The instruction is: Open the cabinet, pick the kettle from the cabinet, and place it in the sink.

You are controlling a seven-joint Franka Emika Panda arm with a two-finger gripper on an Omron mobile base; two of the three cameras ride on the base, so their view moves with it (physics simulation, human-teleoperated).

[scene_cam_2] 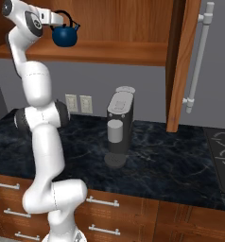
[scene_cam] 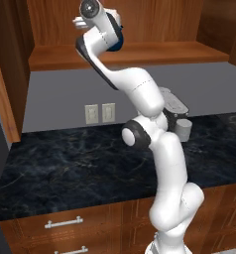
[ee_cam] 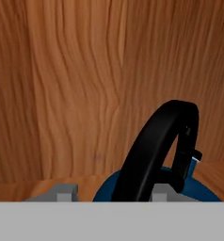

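Counter (scene_cam_2: 180, 175): black marble w/ pale veining, running under the cabinet (scene_cam_2: 133, 28); grey wall behind, reddish-brown drawers (scene_cam_2: 105, 212) w/ short silver handles below the counter. Cabinet open — its right door (scene_cam_2: 183, 61) swung out toward the cam, long silver bar handle (scene_cam_2: 198, 56) on it.

Kettle (scene_cam_2: 65, 35): dark blue, black arched handle, on the cabinet shelf (scene_cam_2: 109, 51) near its middle, upright.

Right base view: grey coffee machine (scene_cam_2: 119, 125) on the counter below the shelf, two wall outlets (scene_cam_2: 79, 104) left of it, edge of a cooktop (scene_cam_2: 223, 151) at far right of the counter. Left base view: arm hides most of the machine and most of the kettle — just a blue sliver (scene_cam: 119, 43) past the wrist.

Hand view: kettle handle (ee_cam: 156, 150) close up betw. the grey fingertips (ee_cam: 62, 192), wood back panel (ee_cam: 85, 84) of the cabinet behind. Gripper (scene_cam_2: 62, 19) sits at the kettle handle; jaws straddle it, open — pads aren't pinching it yet.
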